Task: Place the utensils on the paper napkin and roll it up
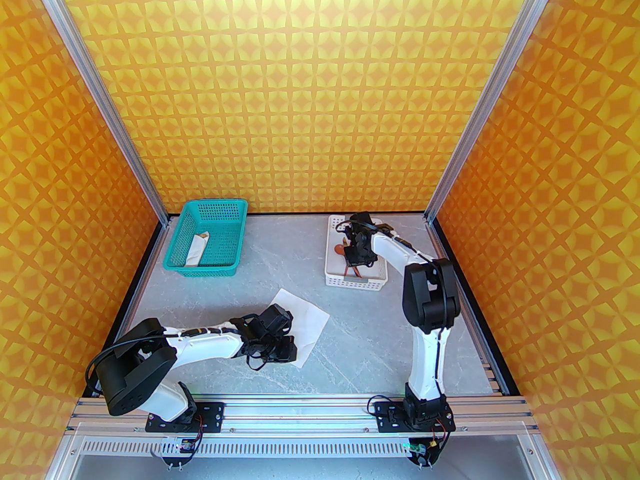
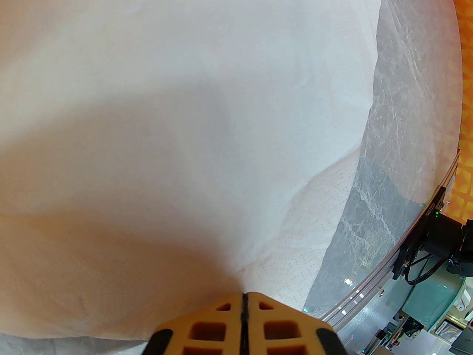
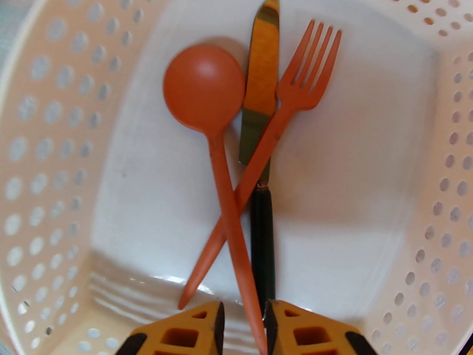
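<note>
left gripper fingers together, pinching paper napkin; right gripper fingers slightly apart, astride spoon handle in white basket.

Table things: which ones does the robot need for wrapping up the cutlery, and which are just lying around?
Needed: paper napkin, reddish-brown spoon, orange fork, dark-handled knife.
Just lying around: teal basket, white paper tube inside it, white basket under the cutlery.
</note>
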`<state>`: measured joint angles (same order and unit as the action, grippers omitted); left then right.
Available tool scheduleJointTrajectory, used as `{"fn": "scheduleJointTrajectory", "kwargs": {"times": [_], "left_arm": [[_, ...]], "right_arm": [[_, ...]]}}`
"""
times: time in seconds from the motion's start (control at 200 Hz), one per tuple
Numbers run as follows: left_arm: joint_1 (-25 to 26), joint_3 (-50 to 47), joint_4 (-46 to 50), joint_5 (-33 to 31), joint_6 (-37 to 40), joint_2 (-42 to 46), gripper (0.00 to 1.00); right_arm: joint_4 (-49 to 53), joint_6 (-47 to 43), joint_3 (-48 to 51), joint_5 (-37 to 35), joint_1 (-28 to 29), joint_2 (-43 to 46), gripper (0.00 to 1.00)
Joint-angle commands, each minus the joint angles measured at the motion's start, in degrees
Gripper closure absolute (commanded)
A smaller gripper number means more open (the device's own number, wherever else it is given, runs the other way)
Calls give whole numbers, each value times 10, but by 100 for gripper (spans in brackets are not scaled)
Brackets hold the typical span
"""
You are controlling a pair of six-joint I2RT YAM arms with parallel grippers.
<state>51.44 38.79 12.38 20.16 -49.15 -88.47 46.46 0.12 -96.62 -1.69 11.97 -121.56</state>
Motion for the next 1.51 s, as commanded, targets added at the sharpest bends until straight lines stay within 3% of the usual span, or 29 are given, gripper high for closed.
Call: {"fn": "scheduleJointTrajectory", "kwargs": {"times": [0.0,0.545,0.925,1.5], "left_arm": [[4,0,12,7,10,-7,92],[4,0,15,5,8,-6,92],[5,1,17,4,9,-6,92],[4,2,18,4,9,-7,92]], "right_arm": [[29,-19,-24,-11,-2,-21,73],[44,-37,-45,-24,2,-62,68],[44,-35,-48,-36,5,-44,79],[56,-39,-40,-31,7,-13,79]]}}
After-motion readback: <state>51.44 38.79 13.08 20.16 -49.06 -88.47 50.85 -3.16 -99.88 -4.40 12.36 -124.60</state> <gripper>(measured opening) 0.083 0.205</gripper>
